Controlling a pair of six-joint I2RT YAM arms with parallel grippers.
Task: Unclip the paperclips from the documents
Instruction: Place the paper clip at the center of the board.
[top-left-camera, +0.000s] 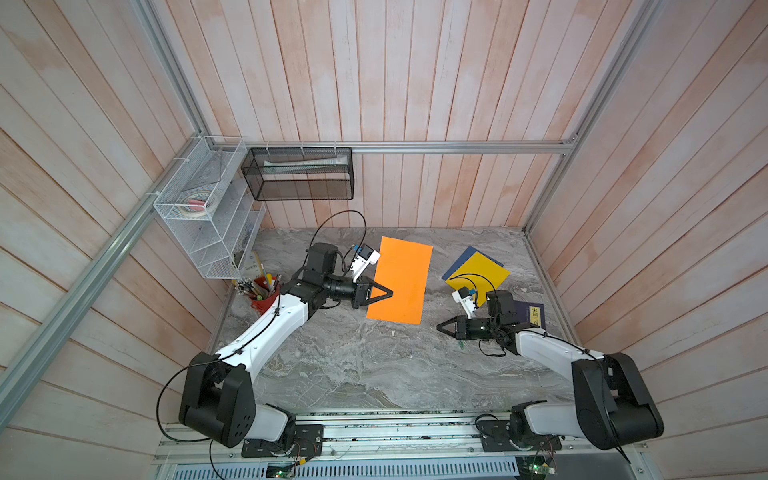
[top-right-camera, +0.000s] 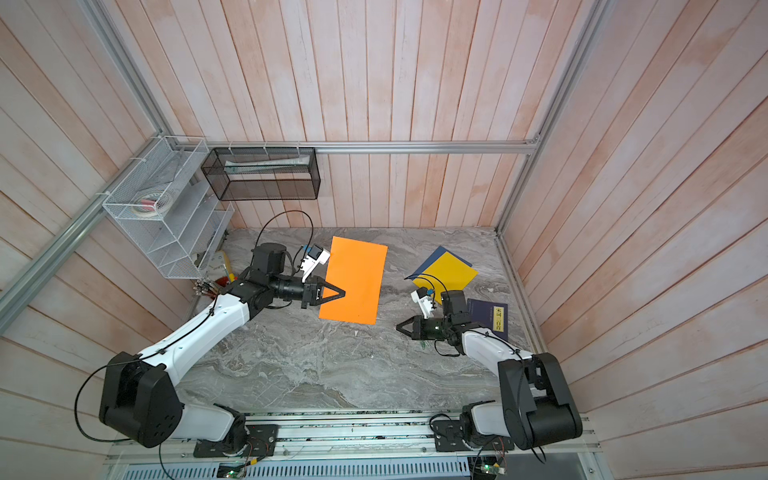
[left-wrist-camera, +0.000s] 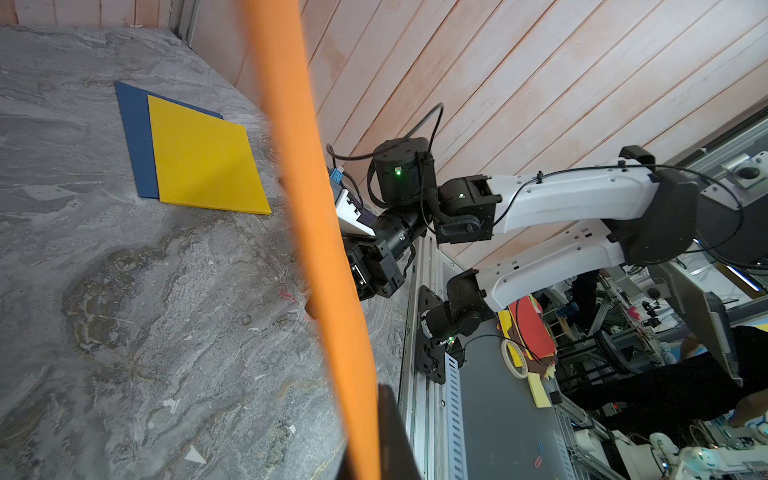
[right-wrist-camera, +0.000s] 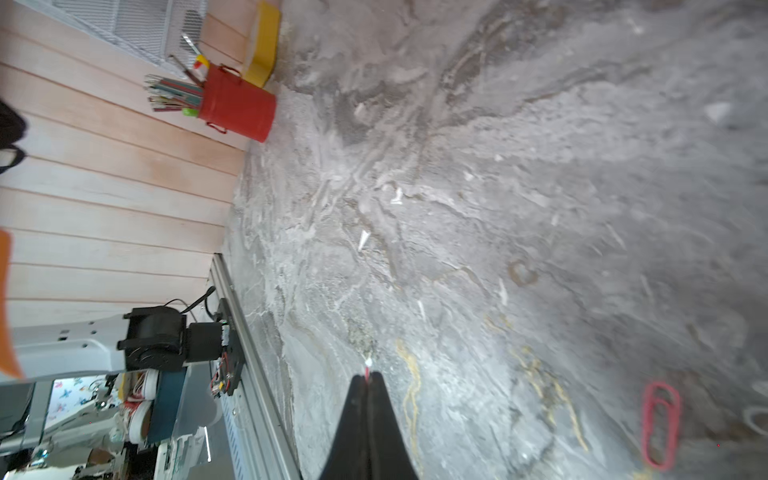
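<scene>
While the left end effector (top-left-camera: 390, 293) is clamped on the orange sheet (top-left-camera: 405, 278) mid-counter (top-left-camera: 353, 365), the right end effector (right-wrist-camera: 367, 375) is pinched together on a pink paperclip (right-wrist-camera: 367, 366). Yellow sheet (left-wrist-camera: 203, 162) lies on the blue sheet (left-wrist-camera: 135, 141).

Orange sheet (top-left-camera: 403, 278) aloft, tilted; yellow sheet (left-wrist-camera: 203, 158) flat atop dark blue sheet (left-wrist-camera: 135, 137); pink paperclip (right-wrist-camera: 660, 424) loose.

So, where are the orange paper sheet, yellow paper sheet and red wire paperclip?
orange paper sheet (top-left-camera: 405, 274): in a top view, middle.
yellow paper sheet (top-left-camera: 478, 273): in a top view, middle.
red wire paperclip (right-wrist-camera: 645, 424): right wrist view, long side.
</scene>
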